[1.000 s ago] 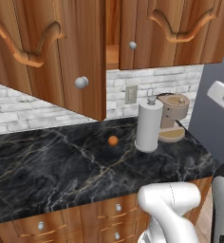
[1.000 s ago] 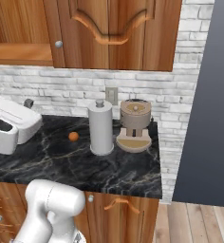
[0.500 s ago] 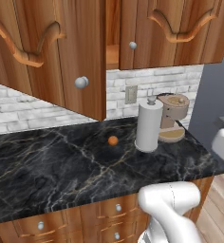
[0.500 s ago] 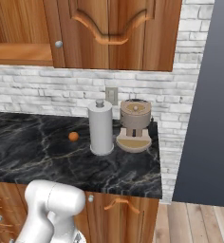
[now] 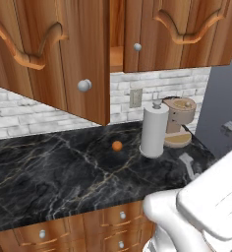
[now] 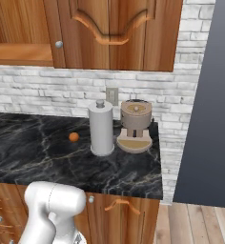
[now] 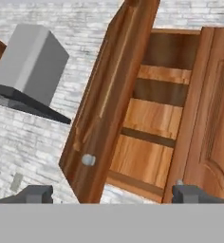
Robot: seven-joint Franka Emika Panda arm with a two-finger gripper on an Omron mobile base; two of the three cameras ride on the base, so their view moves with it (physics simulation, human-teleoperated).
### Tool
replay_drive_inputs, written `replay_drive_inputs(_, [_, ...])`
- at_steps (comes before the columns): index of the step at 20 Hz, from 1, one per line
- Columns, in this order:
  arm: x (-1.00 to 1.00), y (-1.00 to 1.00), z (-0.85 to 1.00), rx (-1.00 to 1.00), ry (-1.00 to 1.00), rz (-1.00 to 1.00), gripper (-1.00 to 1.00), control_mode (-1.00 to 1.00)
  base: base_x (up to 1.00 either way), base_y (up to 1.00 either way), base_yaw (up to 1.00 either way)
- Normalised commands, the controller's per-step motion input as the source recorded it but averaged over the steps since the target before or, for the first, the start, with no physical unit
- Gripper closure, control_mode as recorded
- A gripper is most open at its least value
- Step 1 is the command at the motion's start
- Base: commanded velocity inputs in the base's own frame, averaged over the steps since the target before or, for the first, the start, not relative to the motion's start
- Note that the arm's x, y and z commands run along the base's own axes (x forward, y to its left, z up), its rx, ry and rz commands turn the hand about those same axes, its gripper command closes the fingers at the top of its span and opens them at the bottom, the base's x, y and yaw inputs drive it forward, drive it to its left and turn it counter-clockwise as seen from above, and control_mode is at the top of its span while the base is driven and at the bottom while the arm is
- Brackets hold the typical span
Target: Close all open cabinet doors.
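Note:
An open cabinet door (image 7: 109, 104) stands swung out from the wall, edge-on in the hand view, its round silver knob (image 7: 88, 160) low on it. Behind it the cabinet's wooden shelves (image 7: 152, 118) are exposed. A closed cabinet door (image 7: 213, 114) sits to their right. My gripper (image 7: 113, 194) is open, its fingertips (image 7: 35, 193) wide apart with nothing between them, some way short of the open door. From the left base view the open door (image 5: 64, 54) hangs over the counter beside the closed door (image 5: 182, 29). The closed door (image 6: 114, 28) and the bare shelf (image 6: 19, 53) also appear in the right base view.
On the black marble counter (image 5: 49, 177) stand a white paper towel roll (image 5: 154, 130) and a brown coffee machine (image 5: 179, 123), with a small orange ball (image 5: 117, 145) nearby. A grey range hood (image 7: 31, 61) hangs left of the cabinets. A dark tall panel (image 6: 209, 95) bounds the right.
The arm has swung: its white hand left the left side of the right base view, and a large white link now fills the lower right of the left base view. The doors have not moved.

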Motion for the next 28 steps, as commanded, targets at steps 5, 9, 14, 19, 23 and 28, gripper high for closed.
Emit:
replay_drive_inputs(5, [0.09,0.94,0.0,-0.36,-0.06,0.0,-1.0,-1.0,0.0,0.0,0.0])
replay_drive_inputs(9, [0.31,0.93,-0.02,-0.39,0.0,-0.07,-1.0,-1.0,0.0,0.0,0.0])
replay_drive_inputs(14, [0.55,0.66,-0.04,-0.34,0.03,-0.18,-1.0,-1.0,0.0,0.0,0.0])
replay_drive_inputs(19, [0.72,0.15,-0.15,-0.22,0.07,-0.27,-1.0,-1.0,0.0,0.0,0.0])
replay_drive_inputs(23, [0.78,0.0,-0.2,-0.16,0.11,-0.27,-1.0,-1.0,0.0,0.0,0.0])
replay_drive_inputs(28, [0.76,0.01,-0.26,-0.14,0.09,-0.21,-1.0,-1.0,0.0,0.0,0.0])
